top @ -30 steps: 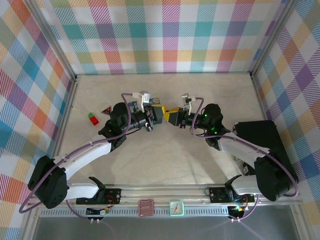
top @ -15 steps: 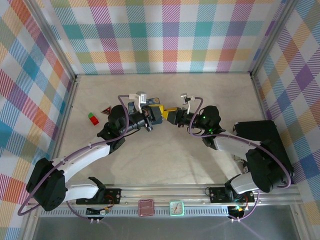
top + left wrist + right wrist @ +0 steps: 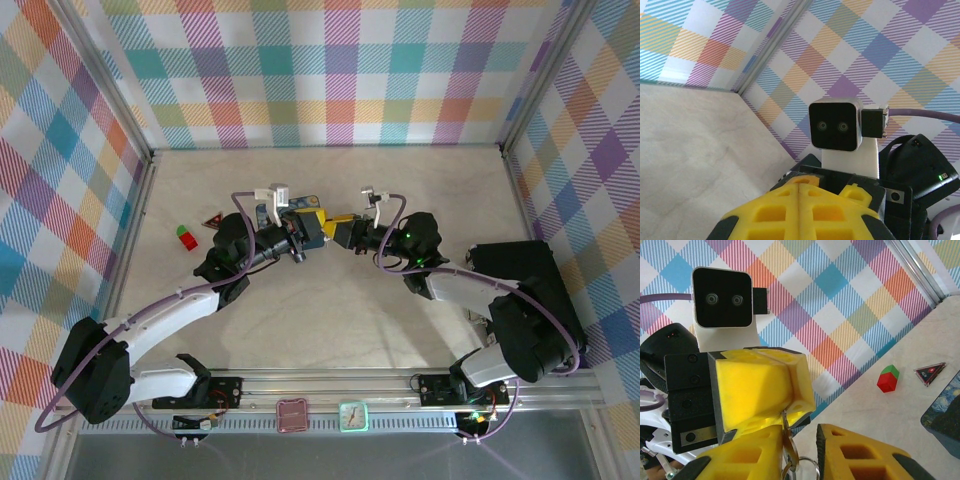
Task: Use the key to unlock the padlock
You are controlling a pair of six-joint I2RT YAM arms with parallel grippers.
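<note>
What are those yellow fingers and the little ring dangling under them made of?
Yellow fingers: probably moulded or printed plastic, going by the matte, even colour and the grid of square hollows. Ring: metal, likely steel, since it is thin and silver-grey with bright glints.

Lab test cell, plaid walls point(image 3: 340, 70)

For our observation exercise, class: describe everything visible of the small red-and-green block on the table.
The red-and-green block is small, solid and plastic-looking: a red body with a green cap. It lies on the pale table, near the checked wall, beside but apart from a dark triangular piece. Only the table touches it.
</note>
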